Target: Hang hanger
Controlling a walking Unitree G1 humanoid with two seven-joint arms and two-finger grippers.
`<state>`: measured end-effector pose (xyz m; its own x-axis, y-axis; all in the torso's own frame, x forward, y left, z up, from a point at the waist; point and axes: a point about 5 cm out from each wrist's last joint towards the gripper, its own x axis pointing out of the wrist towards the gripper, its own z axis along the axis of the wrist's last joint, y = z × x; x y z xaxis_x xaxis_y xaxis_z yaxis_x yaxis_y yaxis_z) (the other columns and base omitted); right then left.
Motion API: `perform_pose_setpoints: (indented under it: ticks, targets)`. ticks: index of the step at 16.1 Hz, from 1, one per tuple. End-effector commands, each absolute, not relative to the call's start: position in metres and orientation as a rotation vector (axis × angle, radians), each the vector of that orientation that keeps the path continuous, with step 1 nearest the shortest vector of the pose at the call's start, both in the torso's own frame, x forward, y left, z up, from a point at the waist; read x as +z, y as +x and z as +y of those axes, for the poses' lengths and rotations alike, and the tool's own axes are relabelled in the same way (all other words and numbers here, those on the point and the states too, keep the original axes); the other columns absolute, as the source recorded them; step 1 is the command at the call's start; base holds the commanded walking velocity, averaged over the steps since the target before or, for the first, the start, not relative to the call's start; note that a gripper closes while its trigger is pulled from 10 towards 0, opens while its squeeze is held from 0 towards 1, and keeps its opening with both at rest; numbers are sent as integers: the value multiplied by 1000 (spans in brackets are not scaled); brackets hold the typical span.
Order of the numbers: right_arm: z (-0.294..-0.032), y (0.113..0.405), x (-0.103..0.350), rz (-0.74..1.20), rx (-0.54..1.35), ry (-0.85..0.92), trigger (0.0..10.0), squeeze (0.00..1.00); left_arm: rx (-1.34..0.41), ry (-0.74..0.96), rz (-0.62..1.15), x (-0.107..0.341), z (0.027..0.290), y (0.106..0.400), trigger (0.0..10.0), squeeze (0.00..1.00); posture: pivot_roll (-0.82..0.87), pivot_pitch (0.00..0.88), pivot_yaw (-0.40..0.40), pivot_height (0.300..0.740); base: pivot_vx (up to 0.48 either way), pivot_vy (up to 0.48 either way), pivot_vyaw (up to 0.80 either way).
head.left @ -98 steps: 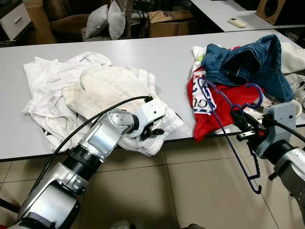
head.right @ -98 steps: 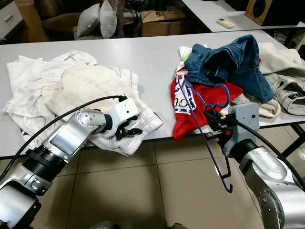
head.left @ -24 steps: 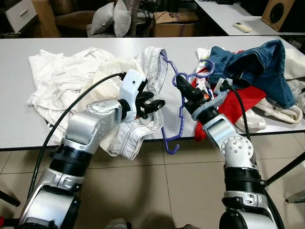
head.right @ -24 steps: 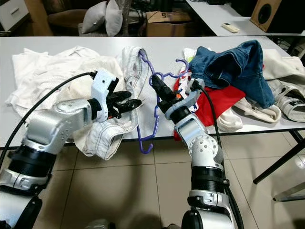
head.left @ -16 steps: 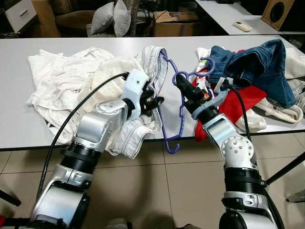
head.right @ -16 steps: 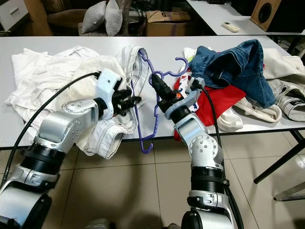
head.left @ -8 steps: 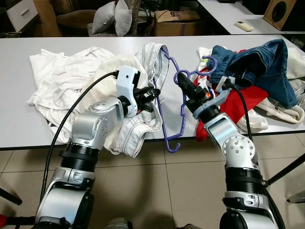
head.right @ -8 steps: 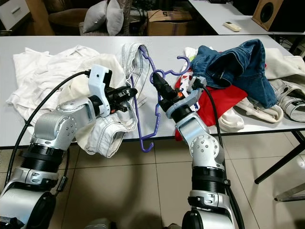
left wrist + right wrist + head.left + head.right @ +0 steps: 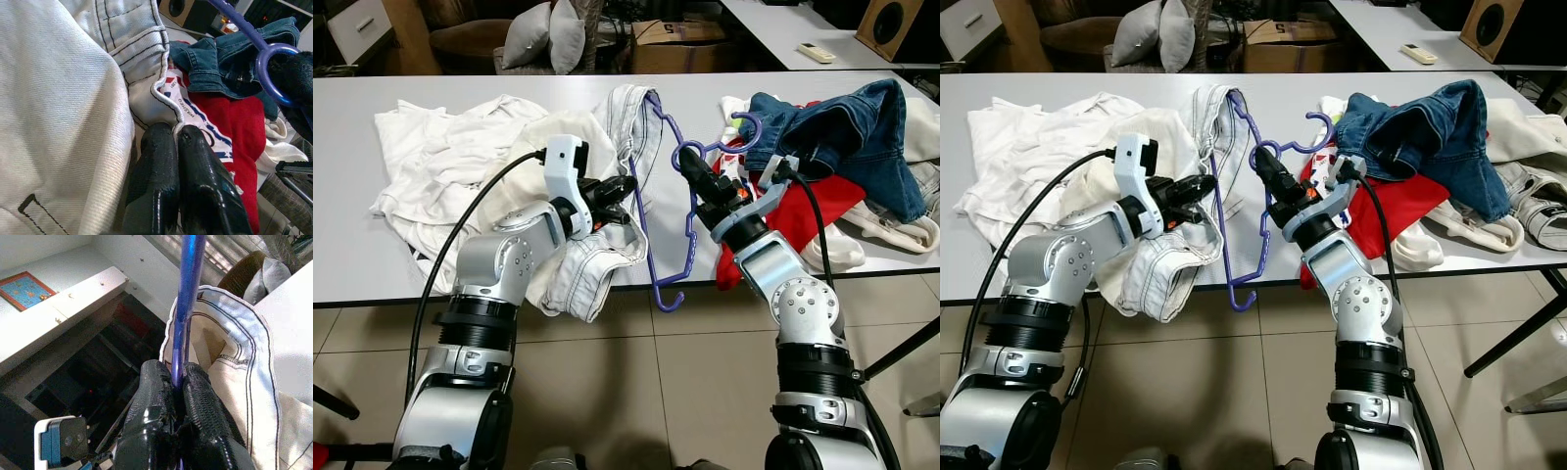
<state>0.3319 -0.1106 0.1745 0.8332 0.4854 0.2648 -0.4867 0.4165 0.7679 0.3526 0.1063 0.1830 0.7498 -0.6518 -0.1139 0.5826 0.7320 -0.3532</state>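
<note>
The right claw is clamping the purple hanger, its long axis running away across the table, while the left claw is pinching white jeans.

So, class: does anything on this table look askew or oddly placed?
Yes. The white jeans sag over the table edge, one end draped on the purple hanger, which the right gripper holds tilted.

White table, long, running left to right. Left: heap of white and cream garments, with off-white jeans draped over the near edge. Right: red printed shirt under blue denim garment; further pale clothing far right.
</note>
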Motion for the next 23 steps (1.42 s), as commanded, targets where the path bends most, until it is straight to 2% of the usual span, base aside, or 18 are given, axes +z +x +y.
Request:
perform_pose_setpoints:
  ticks: [1,4,5,7,10,11,13,14,16,18,20,23]
  targets:
    - [-109,329,181,-38,639,956,10000,0,-698,-299,215,188,107,354,0,0,44,0,23,723,0,0,0]
    - [-109,328,176,-12,629,933,10000,0,-661,26,158,197,121,359,0,0,49,0,22,723,0,0,0]
    - [-107,328,169,24,612,916,10000,0,-655,203,108,214,129,361,0,0,62,0,24,723,0,0,0]
    - [-102,328,161,61,593,903,10000,0,-633,371,22,243,139,363,0,0,75,0,33,723,0,0,0]
    - [-92,330,156,103,590,907,10000,0,-717,457,-67,273,134,356,0,0,88,0,47,723,0,0,0]
    - [-86,333,149,169,576,874,10000,0,-742,477,-136,290,130,354,0,0,98,0,51,723,0,0,0]
    - [-84,339,140,241,532,850,10000,0,-766,454,-200,311,129,352,0,0,99,0,47,723,0,0,0]
    - [-92,347,135,277,463,842,10000,0,-744,481,-236,326,135,352,0,0,102,0,40,723,0,0,0]
    - [-120,366,142,250,340,847,10000,0,-731,644,-284,351,155,349,0,0,109,0,27,723,0,0,0]
    - [-137,376,157,188,307,862,10000,0,-725,812,-240,354,170,346,0,0,114,0,21,723,0,0,0]
    - [-152,385,179,84,299,888,10000,0,-720,901,-156,353,189,343,0,0,119,0,17,723,0,0,0]
    - [-145,388,188,57,357,991,10000,0,-847,856,-26,333,193,334,0,0,131,0,14,723,0,0,0]
